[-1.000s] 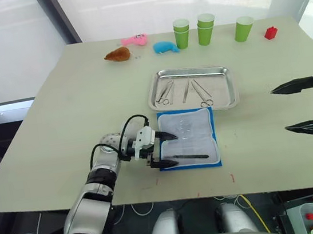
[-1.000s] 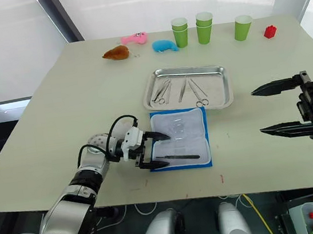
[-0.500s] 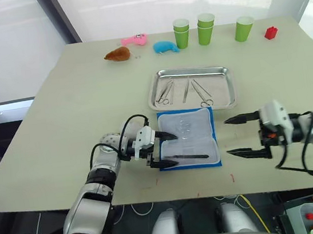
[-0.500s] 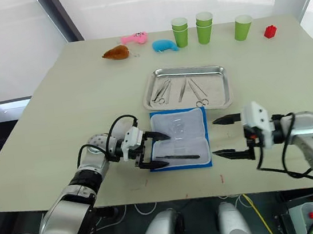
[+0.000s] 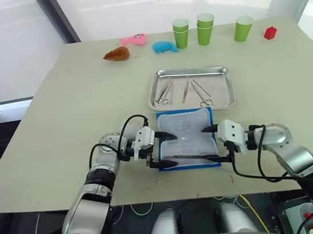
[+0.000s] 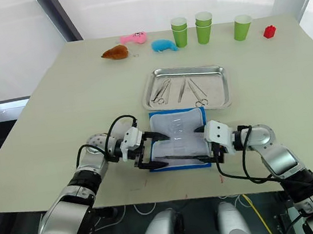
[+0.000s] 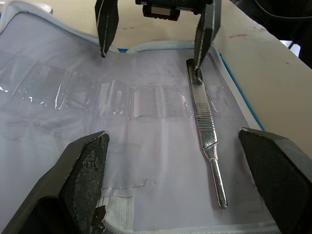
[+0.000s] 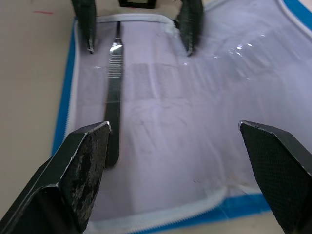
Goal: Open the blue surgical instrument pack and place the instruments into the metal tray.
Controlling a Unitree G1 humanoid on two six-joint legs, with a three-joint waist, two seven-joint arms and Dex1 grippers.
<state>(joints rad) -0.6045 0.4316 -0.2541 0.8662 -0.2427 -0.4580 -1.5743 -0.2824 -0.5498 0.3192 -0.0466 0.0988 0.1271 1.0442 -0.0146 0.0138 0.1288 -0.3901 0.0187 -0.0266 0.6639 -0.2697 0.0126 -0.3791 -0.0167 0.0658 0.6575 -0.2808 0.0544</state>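
Pack (image 5: 186,139) lay open just in front of tray (image 5: 192,89), dark tool (image 5: 188,158) along its near edge. Both hands (image 5: 160,150) (image 5: 211,144) spread apart, empty. Best pinched low, mid-shaft, lining pinned.

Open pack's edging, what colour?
Blue edging around a pale grey-white lining; right wrist view shows it best.
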